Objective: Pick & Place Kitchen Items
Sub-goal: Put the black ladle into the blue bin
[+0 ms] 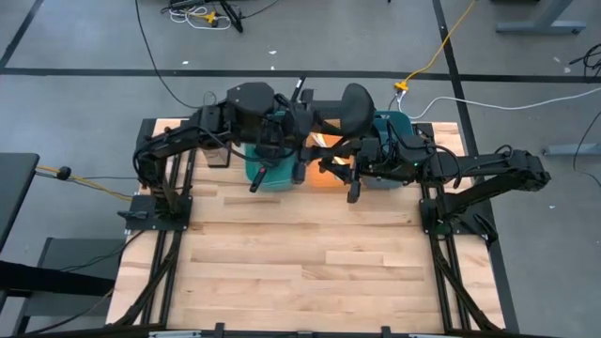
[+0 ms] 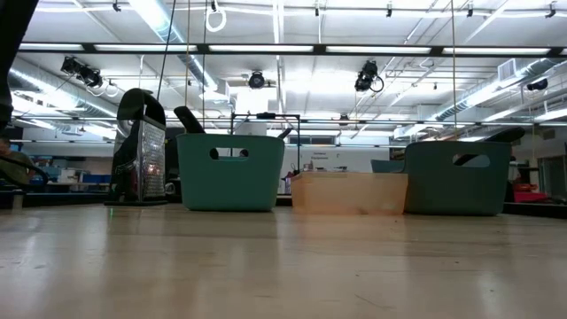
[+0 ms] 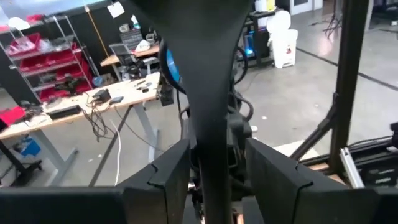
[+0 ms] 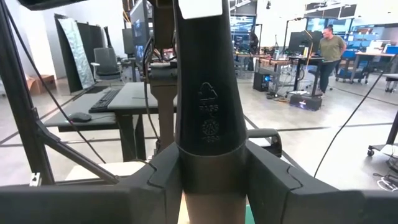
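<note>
With the same black utensil between their fingers, both arms hover over the bins at the table's (image 1: pixel 300 272) far edge. The right gripper (image 4: pixel 211 186) has its fingers clamped on the utensil (image 4: pixel 208 93); the left gripper (image 3: pixel 214 180) fingers bracket a spatula (image 3: pixel 208 93) handle, apparently loosening to drop it into the teal bin (image 1: pixel 272 174).

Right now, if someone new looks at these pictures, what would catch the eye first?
Both arms meet over the bins at the table's far edge. The left gripper and the right gripper both have the same black utensil between their fingers. In the low view, two teal bins flank an orange bin.
</note>
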Controlling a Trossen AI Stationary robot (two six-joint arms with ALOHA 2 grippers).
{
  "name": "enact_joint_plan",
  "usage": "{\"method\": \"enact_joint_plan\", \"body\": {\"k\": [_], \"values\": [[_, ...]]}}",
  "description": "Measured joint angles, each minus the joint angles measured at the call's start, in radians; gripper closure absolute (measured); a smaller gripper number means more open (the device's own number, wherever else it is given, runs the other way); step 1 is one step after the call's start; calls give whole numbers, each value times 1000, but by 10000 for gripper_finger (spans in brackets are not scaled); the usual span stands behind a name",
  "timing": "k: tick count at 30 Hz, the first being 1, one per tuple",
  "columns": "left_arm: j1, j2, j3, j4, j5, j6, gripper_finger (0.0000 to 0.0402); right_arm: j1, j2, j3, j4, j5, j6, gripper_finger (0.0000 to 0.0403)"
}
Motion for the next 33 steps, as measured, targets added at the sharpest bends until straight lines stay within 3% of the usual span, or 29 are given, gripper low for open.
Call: {"method": "enact_joint_plan", "body": {"k": [8,16,26,33], "values": [[14,-49,0,-60,-7,-15,240,0,0,0,3,0,-15,262],[31,-119,-1,-226,-10,-72,240,0,-19,1,-8,0,-12,261],[31,-158,-1,-261,-59,-102,240,0,-57,1,-46,3,-21,261],[34,-158,-50,-306,-61,-115,269,-3,-73,1,-124,1,20,261]]}}
